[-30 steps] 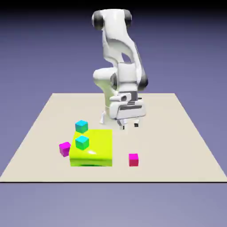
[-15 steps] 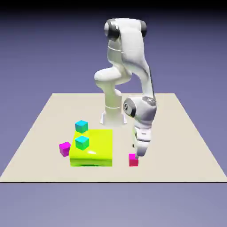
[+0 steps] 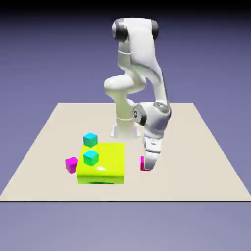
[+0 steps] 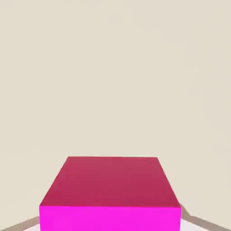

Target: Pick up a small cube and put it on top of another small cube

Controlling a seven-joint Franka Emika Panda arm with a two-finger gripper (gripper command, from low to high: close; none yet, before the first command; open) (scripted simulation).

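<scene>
The crimson-pink cube (image 4: 110, 182) is clamped between your gripper's fingers (image 3: 150, 168), beside the yellow-green slab (image 3: 110, 159) (a snug hold, probably to keep it level for stacking).

small, plain, uniform crimson-pink cube (image 4: 110, 182), bright magenta on one face and deep crimson on another, sharp-edged, held between two fingertips, partly hidden in the exterior view

Robot arm (image 3: 142, 54): glossy white w/ dk grey joint caps, rounded segs, prob. thin seam lines.
</scene>
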